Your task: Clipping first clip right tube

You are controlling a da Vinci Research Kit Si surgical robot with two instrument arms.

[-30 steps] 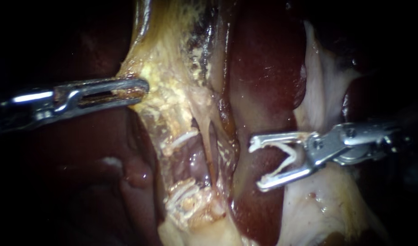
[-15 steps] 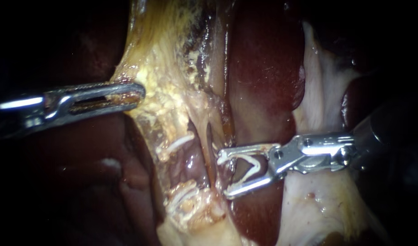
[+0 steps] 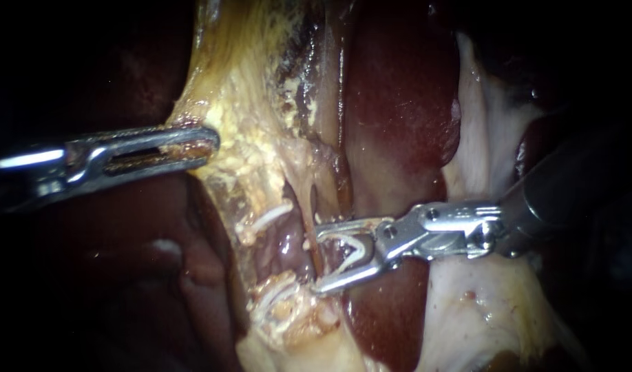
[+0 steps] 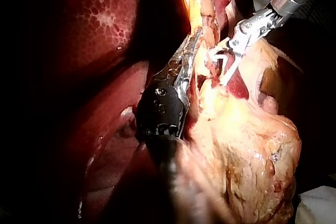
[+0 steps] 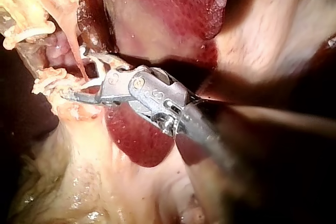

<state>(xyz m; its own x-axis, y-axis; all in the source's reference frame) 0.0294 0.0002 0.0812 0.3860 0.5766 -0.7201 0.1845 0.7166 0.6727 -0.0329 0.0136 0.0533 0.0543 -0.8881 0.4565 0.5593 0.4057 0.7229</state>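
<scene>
Our left instrument (image 3: pixel 209 142) comes in from the left. Its claw is pressed together and pinches the edge of the yellow tissue (image 3: pixel 254 131). In the left wrist view the same instrument (image 4: pixel 191 51) lies right along that yellow strip, and its claw is closed on it.

Our right instrument (image 3: pixel 323 260) comes in from the right, across the dark red liver (image 3: pixel 398 117). Its claw is spread wide. Inside it sits a white clip (image 3: pixel 354 251), open like the letter V, with one leg against each half of the claw. So the claw holds the clip but has not squeezed it flat.

A thin tube (image 3: pixel 310 227) runs down through the gap in the yellow tissue. The tips of the right claw reach this tube, one tip higher on it and one lower. In the right wrist view the instrument (image 5: pixel 79 76) has the thin pink tube (image 5: pixel 77 56) going down into the mouth of the claw, between the two tips. We cannot tell whether the clip itself touches the tube.

There are white stringy bits (image 3: pixel 264 217) on the yellow tissue just beside the tube. Pale tissue (image 3: pixel 495 324) lies under the right instrument's shaft.
</scene>
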